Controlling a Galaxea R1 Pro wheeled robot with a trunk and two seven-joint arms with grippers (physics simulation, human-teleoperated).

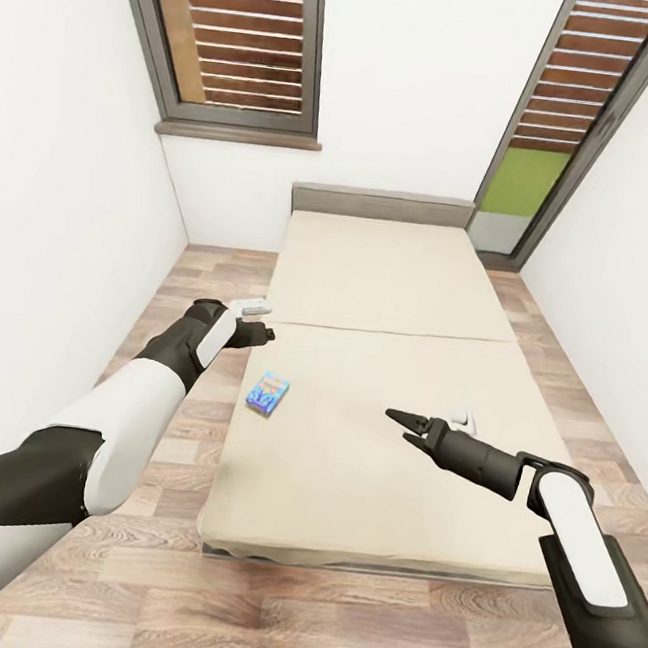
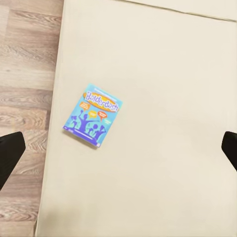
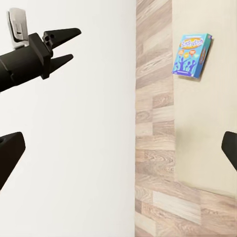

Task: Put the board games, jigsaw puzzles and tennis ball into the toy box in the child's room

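Note:
One blue board game box (image 1: 268, 393) lies flat near the left edge of the beige bed (image 1: 368, 470). It shows its colourful lid in the left wrist view (image 2: 93, 116) and stands out against the mattress in the right wrist view (image 3: 192, 55). My left gripper (image 1: 263, 333) hovers above the bed's left edge, just beyond the box, open and empty; it also appears in the right wrist view (image 3: 69, 47) with its fingers apart. My right gripper (image 1: 401, 425) is open over the middle of the mattress, to the right of the box, pointing toward it.
The bed fills most of a narrow room with white walls close on both sides. Strips of wooden floor (image 1: 188, 369) run along each side and in front of it. A shuttered window (image 1: 246, 33) and a glass door (image 1: 562, 130) are at the far end behind the headboard (image 1: 383, 204).

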